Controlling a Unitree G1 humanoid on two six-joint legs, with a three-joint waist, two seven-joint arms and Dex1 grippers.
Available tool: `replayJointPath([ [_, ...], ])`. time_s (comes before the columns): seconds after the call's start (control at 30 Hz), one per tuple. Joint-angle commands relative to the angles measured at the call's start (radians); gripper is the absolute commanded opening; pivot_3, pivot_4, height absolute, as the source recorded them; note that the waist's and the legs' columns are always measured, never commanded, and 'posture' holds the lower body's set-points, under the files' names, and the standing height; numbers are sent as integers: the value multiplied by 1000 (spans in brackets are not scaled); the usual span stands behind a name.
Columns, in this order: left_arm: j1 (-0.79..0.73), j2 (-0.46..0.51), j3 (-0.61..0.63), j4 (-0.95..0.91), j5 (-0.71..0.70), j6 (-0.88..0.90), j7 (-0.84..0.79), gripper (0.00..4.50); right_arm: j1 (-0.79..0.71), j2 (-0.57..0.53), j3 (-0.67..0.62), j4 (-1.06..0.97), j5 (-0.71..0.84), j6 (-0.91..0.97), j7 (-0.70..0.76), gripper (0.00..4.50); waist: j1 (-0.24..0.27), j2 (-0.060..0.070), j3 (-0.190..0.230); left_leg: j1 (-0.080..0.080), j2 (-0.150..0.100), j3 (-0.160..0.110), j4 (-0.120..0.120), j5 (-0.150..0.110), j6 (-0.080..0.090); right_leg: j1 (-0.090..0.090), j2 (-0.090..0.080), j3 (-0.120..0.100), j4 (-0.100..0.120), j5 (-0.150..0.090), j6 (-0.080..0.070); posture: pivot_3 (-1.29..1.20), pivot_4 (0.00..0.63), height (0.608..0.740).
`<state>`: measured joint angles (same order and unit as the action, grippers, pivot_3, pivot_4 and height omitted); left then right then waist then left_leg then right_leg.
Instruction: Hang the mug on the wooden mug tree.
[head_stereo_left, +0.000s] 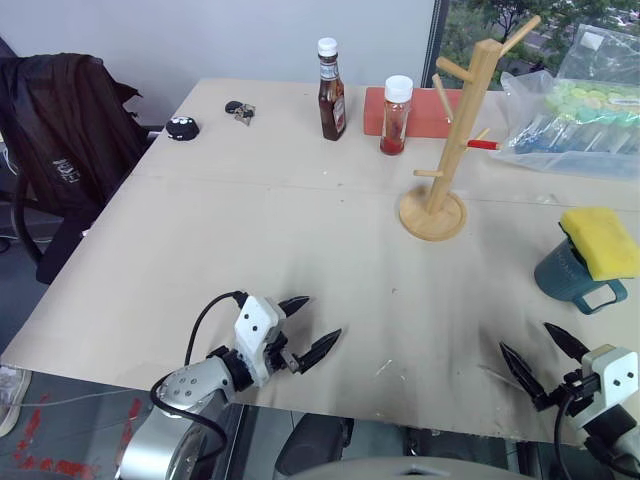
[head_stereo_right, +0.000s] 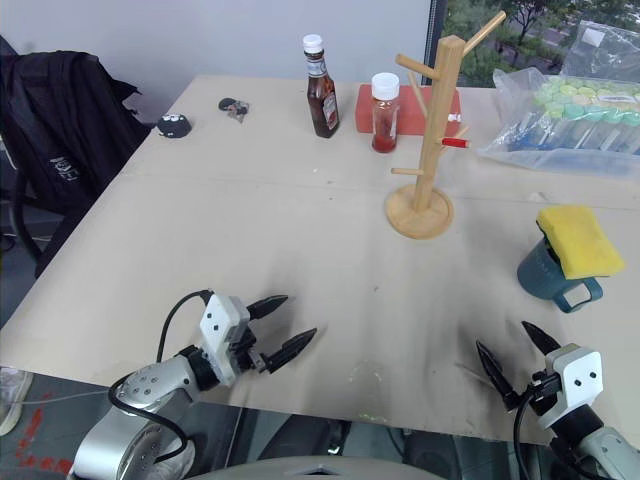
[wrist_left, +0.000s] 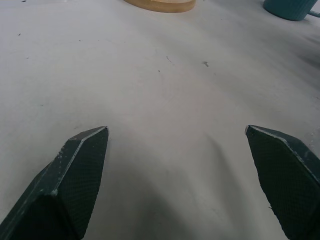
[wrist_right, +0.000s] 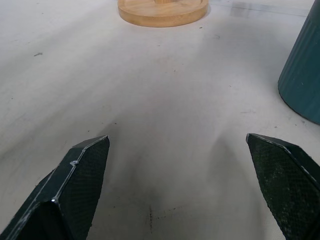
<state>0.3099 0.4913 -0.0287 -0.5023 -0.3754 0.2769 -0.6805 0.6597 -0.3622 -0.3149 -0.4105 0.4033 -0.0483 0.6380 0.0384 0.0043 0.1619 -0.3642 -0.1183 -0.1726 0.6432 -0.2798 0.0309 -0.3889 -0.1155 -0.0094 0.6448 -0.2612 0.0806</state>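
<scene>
The teal mug (head_stereo_left: 570, 275) stands upright at the table's right side with a yellow sponge (head_stereo_left: 600, 241) lying on its mouth; its loop handle (head_stereo_left: 603, 296) points toward the near edge. The wooden mug tree (head_stereo_left: 450, 140) stands further back, centre-right, with a red-tipped peg (head_stereo_left: 483, 144). My left gripper (head_stereo_left: 308, 328) is open down at the near left part of the table, empty. My right gripper (head_stereo_left: 545, 356) is open and empty at the near right edge, in front of the mug. In the right wrist view the mug's ribbed wall (wrist_right: 304, 75) and the tree's round base (wrist_right: 162, 11) show ahead.
A ketchup bottle (head_stereo_left: 331, 90) and a red sauce jar (head_stereo_left: 396, 116) stand at the back before a red box (head_stereo_left: 425, 112). A plastic bag of items (head_stereo_left: 580, 115) lies back right. Small dark objects (head_stereo_left: 182, 127) sit back left; a chair with a dark jacket (head_stereo_left: 60, 130) stands beside the table.
</scene>
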Motion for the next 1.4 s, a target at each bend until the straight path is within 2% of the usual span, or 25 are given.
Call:
replayJointPath([
  [0.03,7,5,19,-31,-5,-25,-4,4500,-7,-2,-5,-7,8,-7,1,4413,0,0,0,0,0,0,0,0,0,0,0,0,0,0,0,0,150,740],
  [0.97,-121,3,-2,7,-16,-2,-50,4500,-60,18,20,43,-16,-34,6,4413,4,-1,-1,0,0,1,0,2,-4,0,2,1,0,0,0,0,150,740],
  [1.0,-125,3,-3,8,-18,-1,-51,4500,-61,19,19,43,-14,-34,5,4413,13,-2,-1,1,9,15,2,2,-4,-6,9,8,1,2,-2,0,150,740],
  [1.07,-136,6,-3,15,-20,0,-56,4500,-61,22,21,43,-18,-37,3,4413,20,-7,-3,2,36,57,6,-7,-3,-18,29,41,0,13,-8,0,150,740],
  [1.13,-145,8,-3,23,-21,0,-59,4500,-61,23,22,42,-30,-47,0,4413,16,-12,-4,5,56,87,8,-12,-4,-26,46,64,-2,21,-12,0,150,740],
  [1.17,-153,9,-3,27,-22,1,-63,4500,-58,27,21,39,-34,-54,-4,4413,4,-14,-5,6,64,98,9,-15,-4,-26,50,68,-4,23,-15,0,150,740],
  [1.27,-186,15,-13,38,-28,7,-85,4500,-44,36,20,15,-42,-71,-13,4413,-25,-15,-5,9,65,95,10,-18,0,-22,52,64,-4,25,-12,0,150,740],
  [1.4,-228,22,-21,49,-40,18,-114,4500,-29,34,8,-38,-40,-73,-29,4413,-31,-15,-5,9,65,92,11,-18,-1,-21,52,61,-3,27,-12,0,150,740],
])
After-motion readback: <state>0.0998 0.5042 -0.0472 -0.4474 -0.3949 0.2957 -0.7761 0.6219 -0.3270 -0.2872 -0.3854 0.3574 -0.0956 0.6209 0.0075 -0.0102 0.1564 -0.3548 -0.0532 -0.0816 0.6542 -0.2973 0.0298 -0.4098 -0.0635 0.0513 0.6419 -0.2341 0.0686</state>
